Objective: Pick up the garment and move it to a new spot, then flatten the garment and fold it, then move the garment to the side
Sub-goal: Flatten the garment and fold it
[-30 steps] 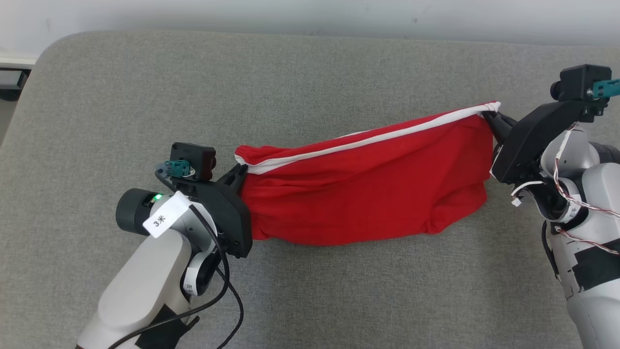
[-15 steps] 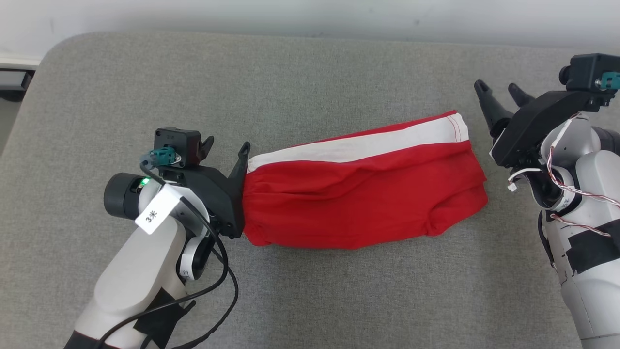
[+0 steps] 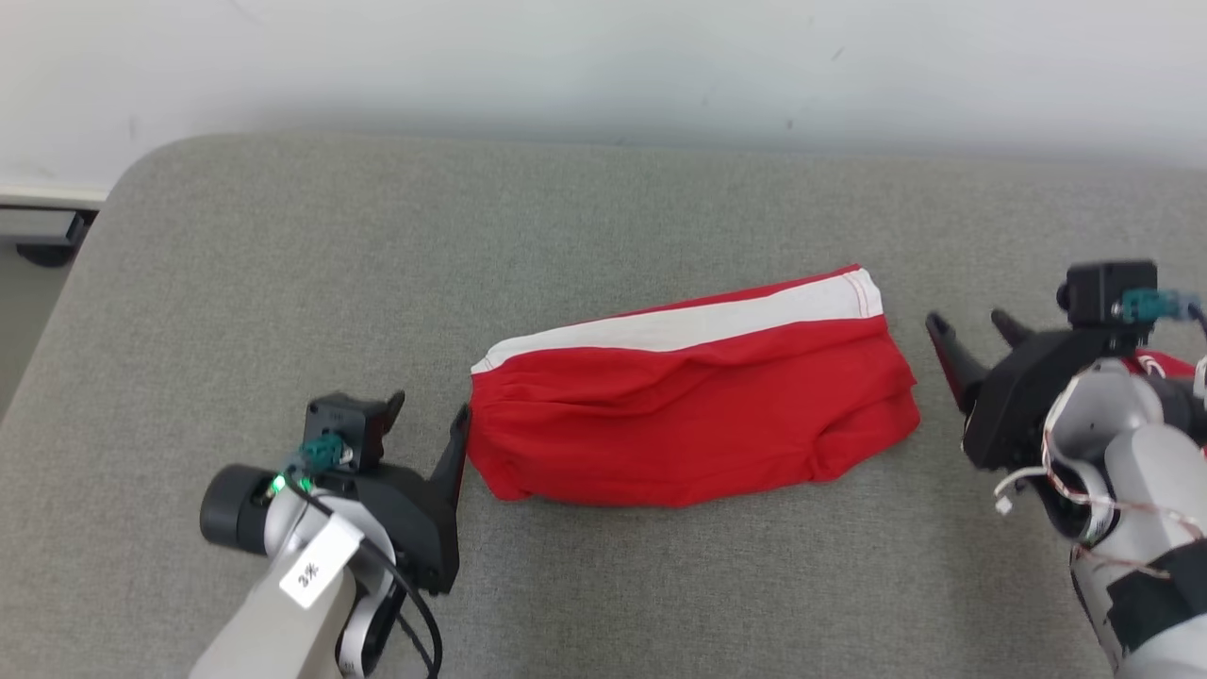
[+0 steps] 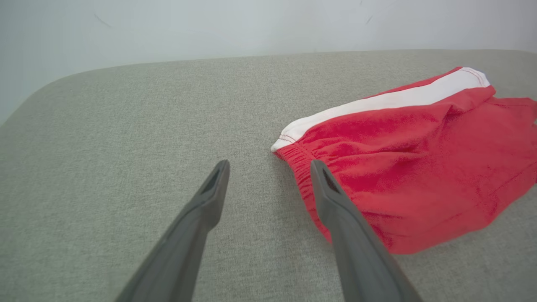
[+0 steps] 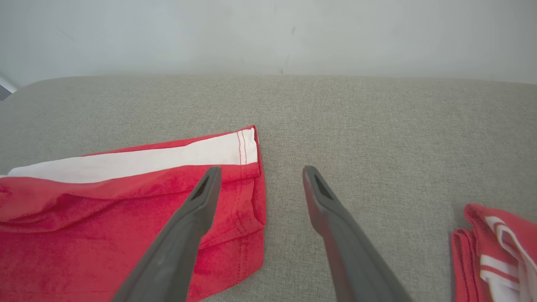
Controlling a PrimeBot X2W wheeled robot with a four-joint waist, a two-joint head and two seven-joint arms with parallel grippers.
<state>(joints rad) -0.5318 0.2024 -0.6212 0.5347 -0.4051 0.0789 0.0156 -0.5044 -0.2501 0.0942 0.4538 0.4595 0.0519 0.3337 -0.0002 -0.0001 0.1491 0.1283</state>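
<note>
Since the grey cloth-covered table offers a wide bare stretch, the garment, a pair of red shorts with a white side stripe, lies across its middle, running left to right with the stripe along the far edge. It rests flat on the table with nothing holding it. It looks doubled over on itself, though soft puckers show along the near edge and at the right-hand end. From that I judge the folding done or nearly so, and the move to the side not yet made. The left arm sits at the gathered waistband end and the right arm at the stitched hem end. One arm at each short end is the placing that suits drawing cloth taut between two holds and laying it down straight. The left jaws stand wide apart and empty. One finger is just beside the waistband, and the left wrist view does not settle whether it brushes the cloth. The right jaws are likewise spread and empty, a little clear of the hem and pointing past it toward the far edge. At the table's right side, well apart from the garment, lies a small folded red-and-white cloth. It probably marks the side spot where this piece should end up.
</note>
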